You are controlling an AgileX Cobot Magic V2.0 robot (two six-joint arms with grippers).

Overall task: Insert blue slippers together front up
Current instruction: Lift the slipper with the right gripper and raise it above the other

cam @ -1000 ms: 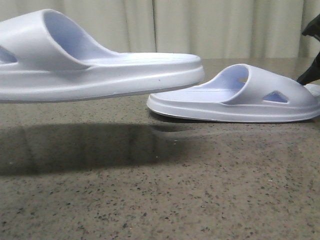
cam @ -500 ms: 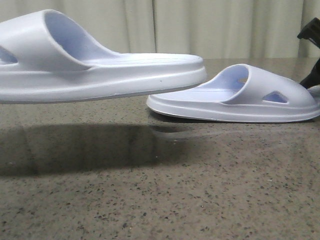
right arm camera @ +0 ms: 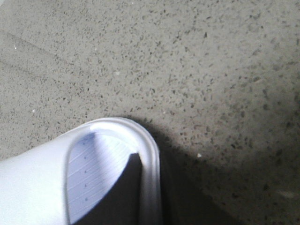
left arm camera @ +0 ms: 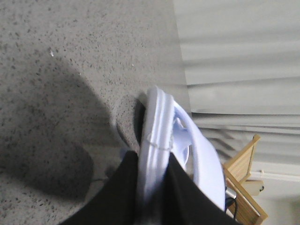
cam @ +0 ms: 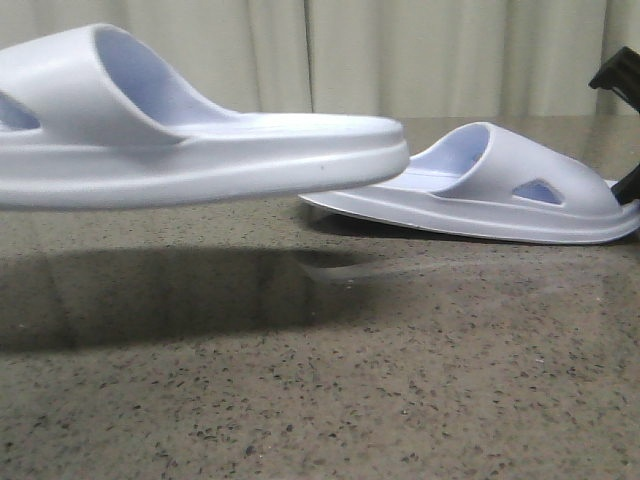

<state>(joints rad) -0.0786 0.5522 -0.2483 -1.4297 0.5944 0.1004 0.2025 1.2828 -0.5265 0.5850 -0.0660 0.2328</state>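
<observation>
Two pale blue slippers show in the front view. The near slipper (cam: 200, 150) hangs above the table at the left, sole level, heel end pointing right. My left gripper (left arm camera: 152, 187) is shut on its sole edge (left arm camera: 154, 140); the gripper is out of the front view. The far slipper (cam: 490, 190) is at the right, its heel end lifted off the table and tilted. My right gripper (right arm camera: 150, 197) is shut on that slipper's rim (right arm camera: 150, 159), one finger on the ribbed footbed (right arm camera: 93, 168). A black part of the right arm (cam: 620, 85) shows at the right edge.
The speckled grey stone table (cam: 320, 380) fills the foreground, with the near slipper's shadow on it. Pale curtains (cam: 440, 50) hang behind the table. A wooden frame (left arm camera: 243, 164) shows in the left wrist view beyond the table edge.
The far slipper's left end has lifted off the table and tilted. The right arm has lowered slightly. The near slipper has barely moved.
</observation>
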